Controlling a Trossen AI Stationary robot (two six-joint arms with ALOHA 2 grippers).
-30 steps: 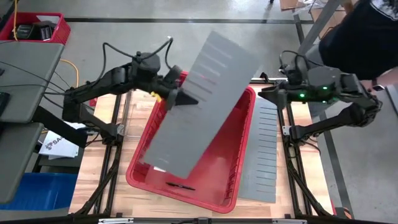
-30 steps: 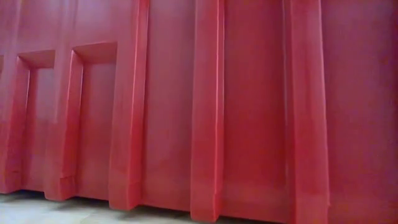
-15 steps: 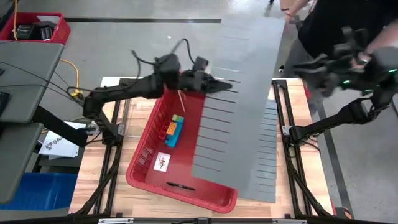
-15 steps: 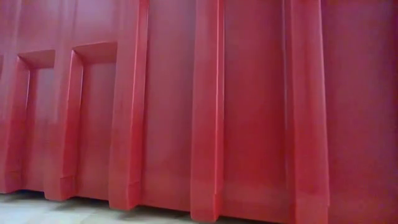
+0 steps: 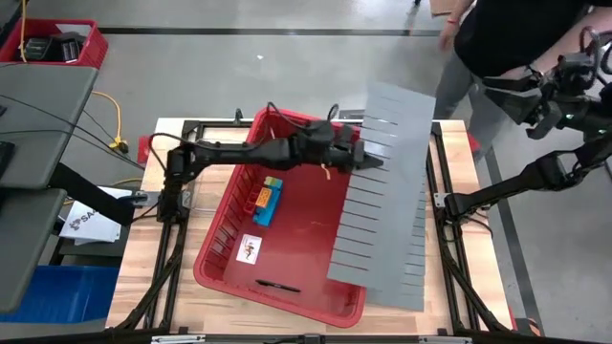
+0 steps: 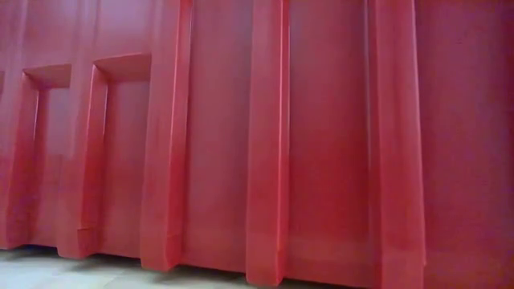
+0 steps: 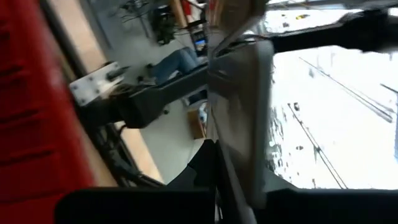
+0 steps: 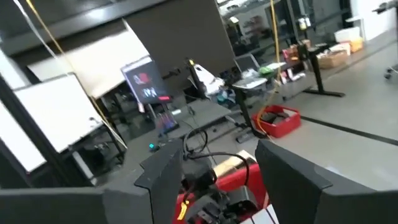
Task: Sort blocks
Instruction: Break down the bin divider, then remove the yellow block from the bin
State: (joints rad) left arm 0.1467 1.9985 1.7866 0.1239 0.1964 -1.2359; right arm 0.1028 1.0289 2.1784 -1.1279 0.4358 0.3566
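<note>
The blocks (image 5: pixel 268 199), a small cluster of orange, blue, green and yellow, lie on the floor of the red bin (image 5: pixel 220 258), toward its left wall. My left gripper (image 5: pixel 371 161) reaches across the bin from the left and is shut on a large grey slotted divider sheet (image 5: pixel 387 210), which slants over the bin's right side. In the left wrist view the sheet (image 7: pixel 239 93) shows edge-on. My right gripper (image 5: pixel 502 96) is raised off the table's far right corner, open (image 8: pixel 214 180) with nothing between its fingers. My left gripper pinches the sheet's left long edge (image 5: pixel 381 164) between its two fingers, about a third of the way down from the far end. The fingers come level from the table's left. The sheet (image 7: pixel 239 143) is tilted; whether its near end (image 5: pixel 363 285) rests on the bin's rim, I cannot tell.
A second grey slotted sheet (image 5: pixel 413 282) lies flat on the table right of the bin. In the bin lie a small card (image 5: pixel 249 248) and a black pen (image 5: pixel 277 285). A person (image 5: pixel 507 29) stands at the far right. The bin's wall (image 6: pixel 257 144) fills the low view.
My left gripper has swung toward the table's right edge and down, rolling, with the sheet still in its hold. The sheet has moved off the bin's middle to its right side, uncovering the blocks. My right gripper has risen and drawn back to the right.
</note>
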